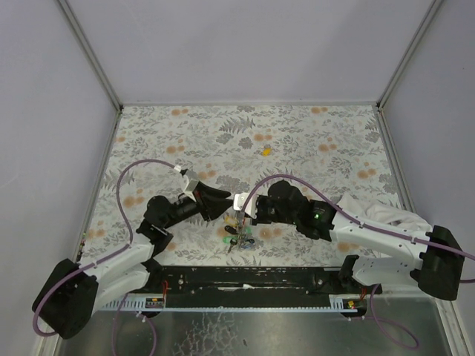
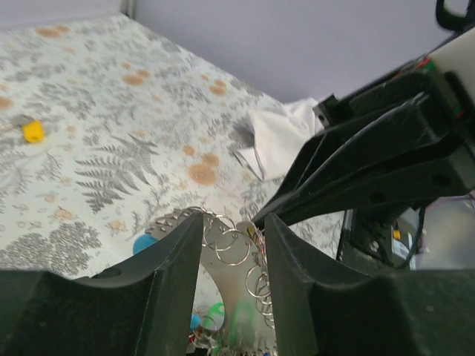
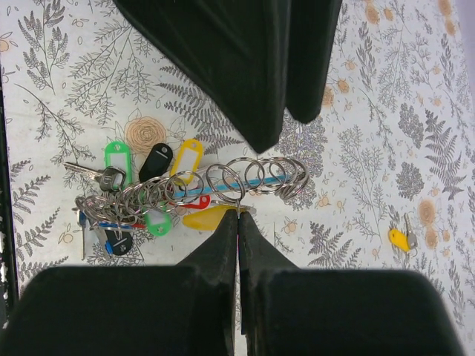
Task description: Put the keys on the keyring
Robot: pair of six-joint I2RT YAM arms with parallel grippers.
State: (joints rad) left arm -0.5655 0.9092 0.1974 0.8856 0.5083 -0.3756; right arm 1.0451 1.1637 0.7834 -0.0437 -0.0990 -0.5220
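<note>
A chain of silvery rings, the keyring [image 3: 245,175], hangs above the flowered table and joins a cluster of keys [image 3: 126,200] with green, black, yellow and red caps. My right gripper [image 3: 238,213] is shut, pinching one ring of that chain at its tips, above a yellow cap [image 3: 200,218]. My left gripper [image 2: 234,220] stands open just opposite. Rings [image 2: 230,245] on a silvery curved plate show between its fingers, which touch nothing. From above, both grippers [image 1: 226,205] [image 1: 240,214] meet over the cluster [image 1: 239,239]. A single yellow key [image 1: 264,150] [image 3: 398,239] [image 2: 33,132] lies apart, farther back.
A light-blue strip [image 3: 261,180] runs through the rings. The right arm's white sleeve [image 2: 278,137] lies behind its black fingers [image 2: 371,174]. Grey walls [image 1: 245,52] enclose the table on three sides. A black rail [image 1: 252,278] runs along the near edge.
</note>
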